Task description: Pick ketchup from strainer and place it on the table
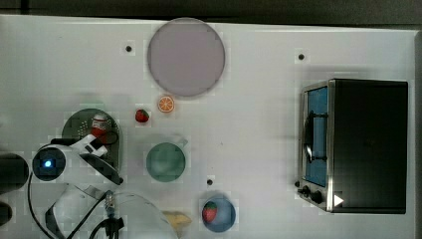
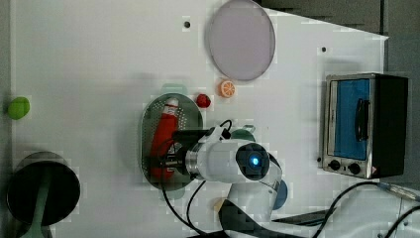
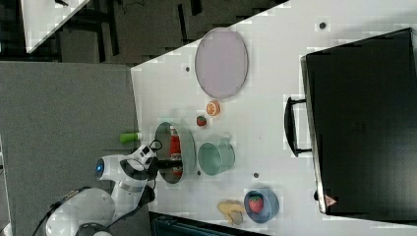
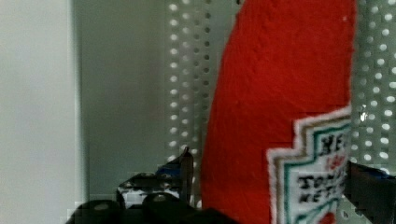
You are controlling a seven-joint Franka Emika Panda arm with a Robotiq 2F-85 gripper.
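The ketchup (image 2: 165,139) lies flat in the strainer (image 2: 146,148) on the bench (image 2: 99,59), the pincer (image 4: 268,186) spread wide astride it, so closing off-centre could squirt the slim bottle sideways.

The claw (image 2: 171,161) hangs inside the strainer (image 2: 190,111), its fingers either side of the ketchup (image 2: 166,131) lying lengthwise there. Past the claw on the tabletop (image 2: 99,59), toward the left view's right, sit a strawberry (image 2: 203,100), an orange slice (image 2: 228,89) and a toaster oven (image 2: 364,124).
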